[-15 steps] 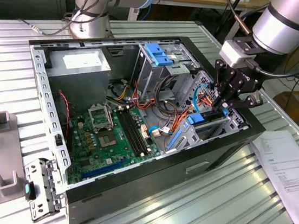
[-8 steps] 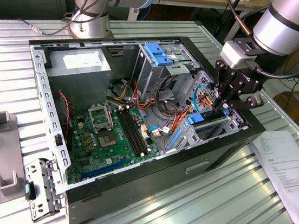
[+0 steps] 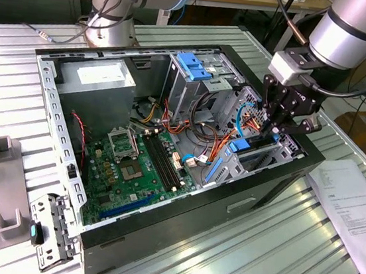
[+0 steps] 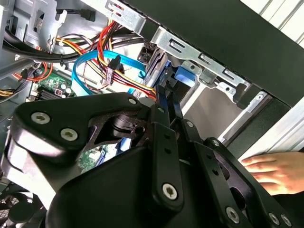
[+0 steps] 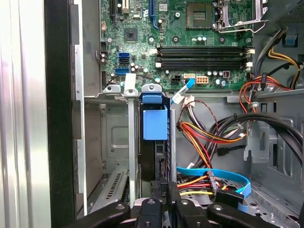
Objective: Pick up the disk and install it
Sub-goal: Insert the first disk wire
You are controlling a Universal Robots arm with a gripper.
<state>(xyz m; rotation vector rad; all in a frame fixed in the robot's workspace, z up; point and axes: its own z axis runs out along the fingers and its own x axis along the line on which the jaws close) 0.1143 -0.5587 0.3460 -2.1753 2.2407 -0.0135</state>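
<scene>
In the exterior view, the gripper reaches down into the open computer case lying on the desk, at the drive bay near the case's front wall, so the disk can slide edgewise into its slot.

In the second wrist view, the gripper's fingers are closed on the black part of the disk, steadying it against the bay's metal bracket. A person's hand rests outside the case.

In the first wrist view, the disk stands upright between the bay rails, mostly seated, beside the motherboard.
</scene>
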